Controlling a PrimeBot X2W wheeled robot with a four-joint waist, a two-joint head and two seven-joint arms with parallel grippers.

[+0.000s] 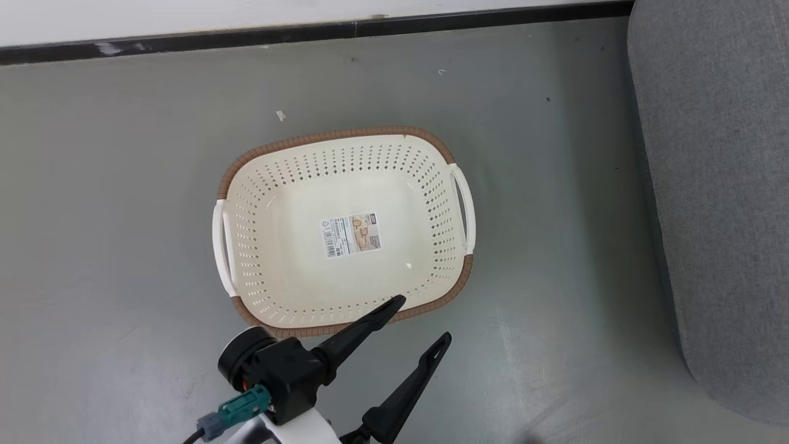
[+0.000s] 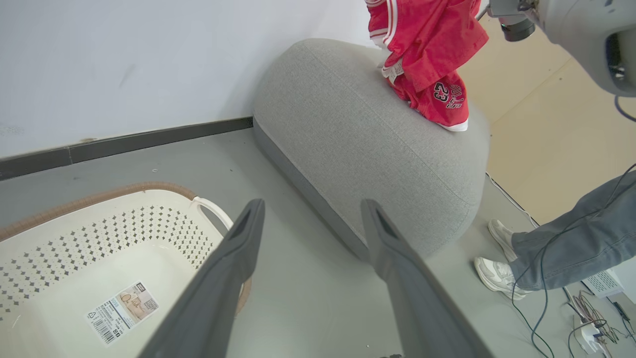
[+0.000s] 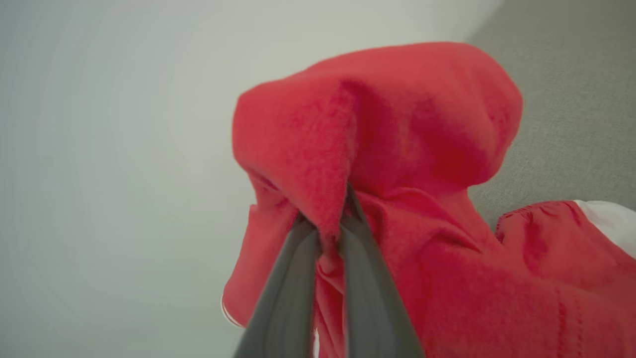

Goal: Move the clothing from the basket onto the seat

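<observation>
1. The soft bright red fabric clothing (image 2: 432, 44) with white stripes and trim hangs from the right gripper (image 3: 328, 219). Its two long dark fingers are pressed together on a bunched fold of the cloth.
2. The garment's long axis runs downward from the pinch. Its lower hem touches the top of the large grey fabric-upholstered seat (image 2: 357, 149) towards the far end, so the seat lies straight below the load. The coming move probably needs only a lowering and a release.
3. The right arm is the one nearer the seat. The left gripper (image 1: 422, 319) has its fingers spread wide and holds nothing. It hovers just beside the near rim of the oval cream plastic basket (image 1: 336, 134) with perforated sides, well apart from the seat.
4. The basket stands on the grey floor (image 1: 123, 185) to the left of the seat. It holds only its label sticker (image 1: 350, 235).
5. Hard to make out:
   - The right fingertips are buried in red cloth, so the depth of the bite cannot be told.
   - The left wrist view cuts off the garment's top.
   - The head view crops the seat at its right edge.
   - A white patch (image 3: 608, 223) beside the red may be trim or a separate cloth; I cannot tell which.
6. A person's jeans-clad legs (image 2: 571, 248) stand near the seat's right side.
</observation>
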